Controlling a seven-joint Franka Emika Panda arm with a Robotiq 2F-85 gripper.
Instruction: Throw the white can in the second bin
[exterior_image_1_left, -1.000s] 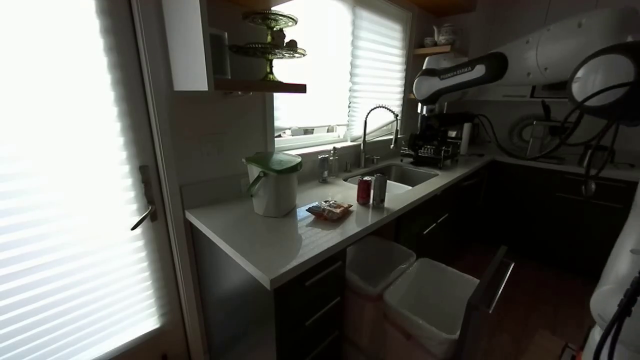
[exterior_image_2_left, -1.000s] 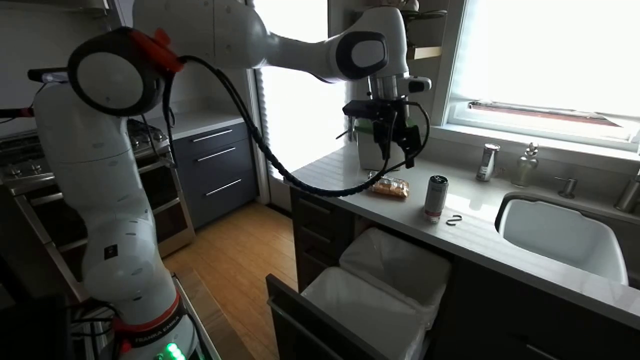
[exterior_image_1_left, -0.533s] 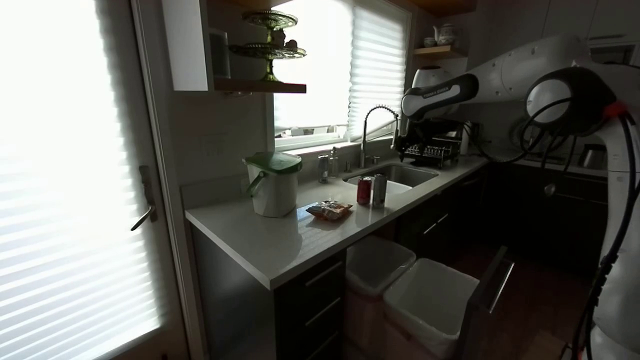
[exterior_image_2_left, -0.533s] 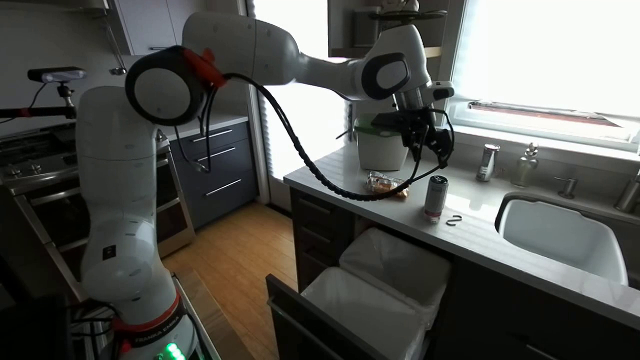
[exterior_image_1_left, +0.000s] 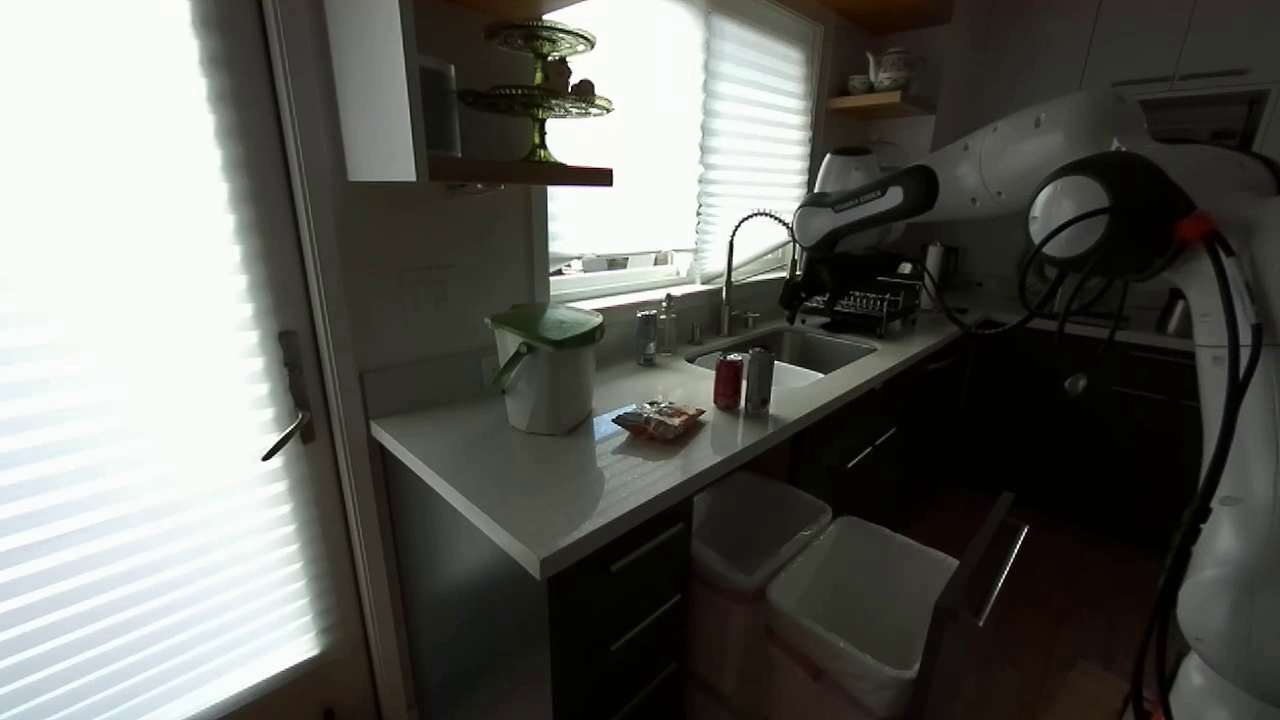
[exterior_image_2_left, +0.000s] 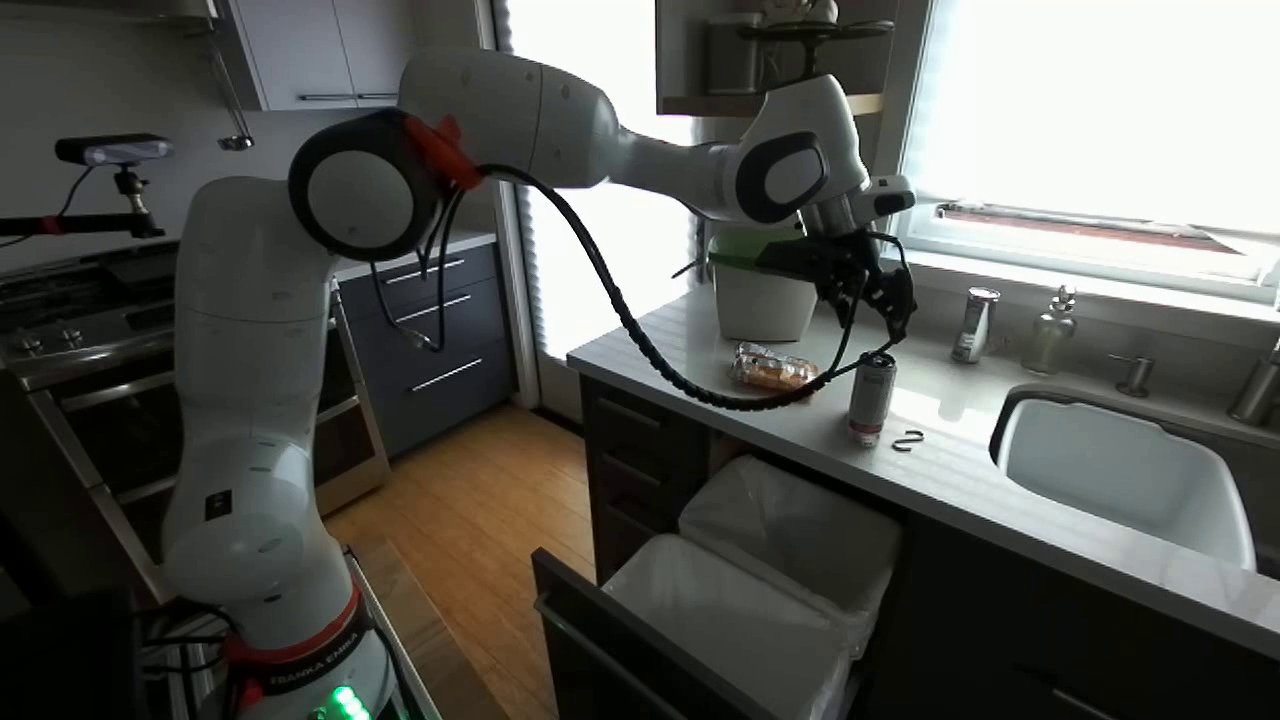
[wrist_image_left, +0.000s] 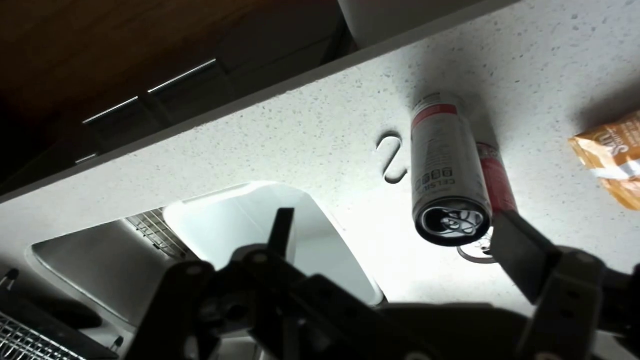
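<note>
The white can (wrist_image_left: 445, 160) stood upright on the counter (exterior_image_1_left: 520, 490), near its front edge, between the sink and the free end. Its opened top faced up, and a red band ran round it near the base. A red can (exterior_image_1_left: 728, 381) stood just beside it, a little farther from the front edge and nearer the free end; I could not tell whether the two touched. On the sink side an S-shaped hook (wrist_image_left: 391, 157) lay near the white can.

The gripper (wrist_image_left: 395, 220) hung higher than the white can and near it, its two fingers (wrist_image_left: 522, 255) spread well apart. The arm (exterior_image_2_left: 690, 180) reached in over the front edge.

An orange snack bag (exterior_image_1_left: 658, 421) lay from the cans toward the free end. Past it, closer to the back edge, stood a white pail (exterior_image_1_left: 550, 385) with a green lid. Along the back edge another can (exterior_image_2_left: 976, 325) and a glass bottle (exterior_image_2_left: 1050, 338) stood near each other. The sink (wrist_image_left: 100, 265) was cut into the counter and held a white tub (exterior_image_2_left: 1120, 480); a dish rack (exterior_image_1_left: 860, 305) stood beyond it.

Below the front edge, along from the front corner, stood an inner bin (exterior_image_1_left: 760, 520) and an outer bin (exterior_image_1_left: 870, 590), both lined, behind a pulled-out drawer front (exterior_image_2_left: 620, 640).
</note>
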